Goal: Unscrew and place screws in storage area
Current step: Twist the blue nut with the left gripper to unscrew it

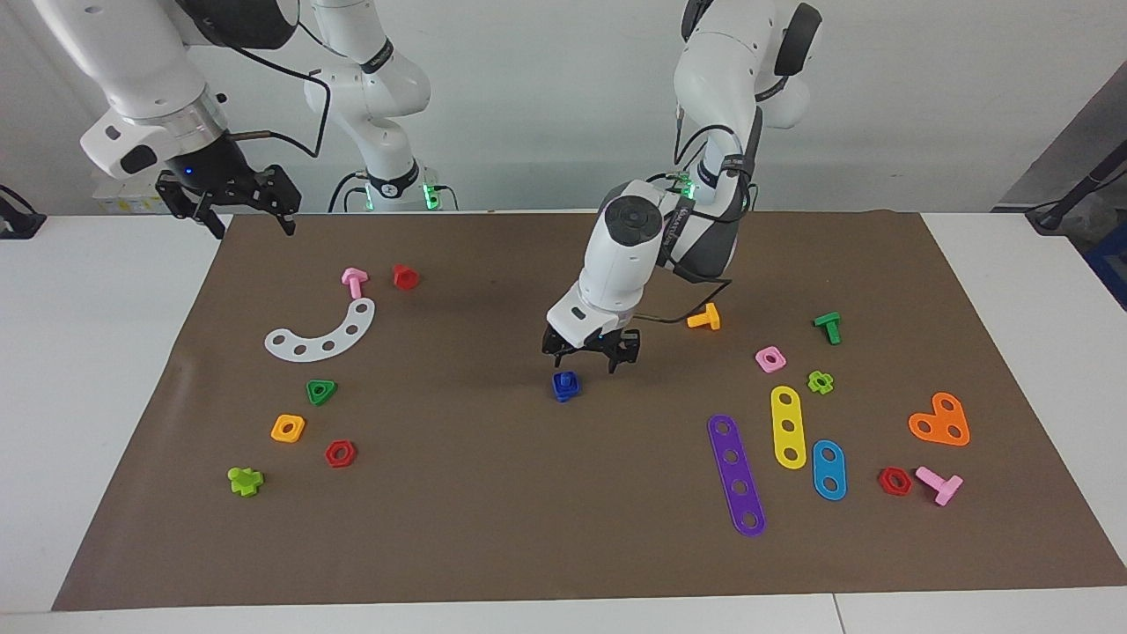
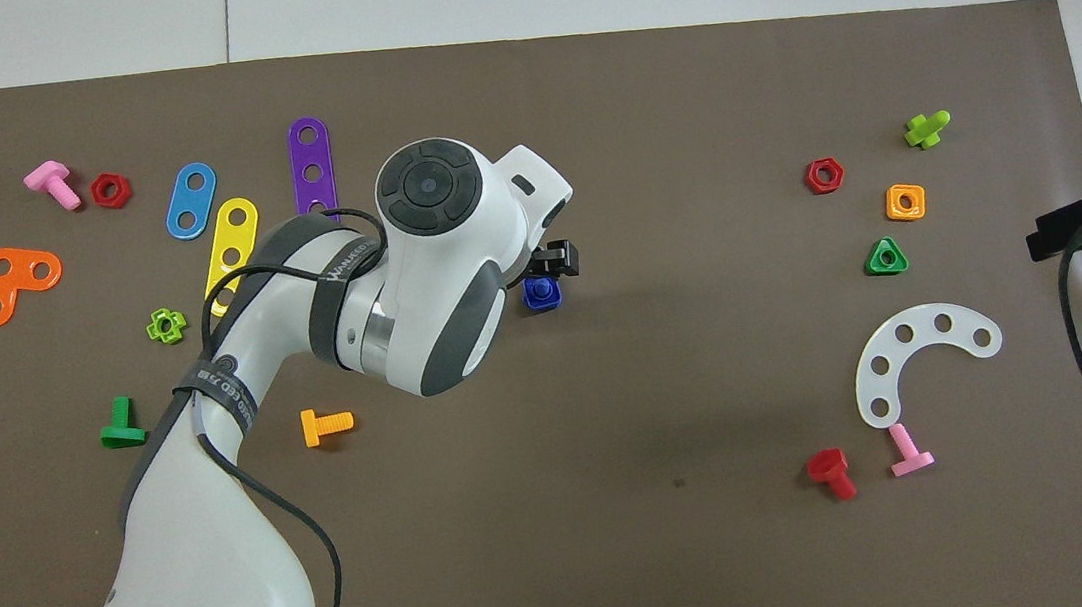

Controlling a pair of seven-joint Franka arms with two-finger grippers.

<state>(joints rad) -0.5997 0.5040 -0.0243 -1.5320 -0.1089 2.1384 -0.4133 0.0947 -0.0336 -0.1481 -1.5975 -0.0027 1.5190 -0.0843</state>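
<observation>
The dark-blue screws (image 1: 566, 385) sit together as one small piece near the middle of the brown mat (image 1: 493, 511), also seen from overhead (image 2: 541, 292). My left gripper (image 1: 586, 363) hangs open just above them, a little away from the robots' side, and holds nothing. The overhead view shows only a black part of the left gripper (image 2: 552, 260) past the wrist. My right gripper (image 1: 253, 224) waits open in the air over the mat's edge at the right arm's end, and only a black part of the right gripper (image 2: 1047, 235) shows from overhead. The storage area is bare mat among the loose parts.
At the right arm's end lie a white curved strip (image 1: 322, 335), a pink bolt (image 1: 354, 282), a red bolt, a red nut, a green triangular nut (image 1: 321, 391) and an orange nut. At the left arm's end lie purple (image 1: 737, 475), yellow and blue strips, an orange plate (image 1: 940, 421), a pink nut (image 1: 770, 358) and several bolts.
</observation>
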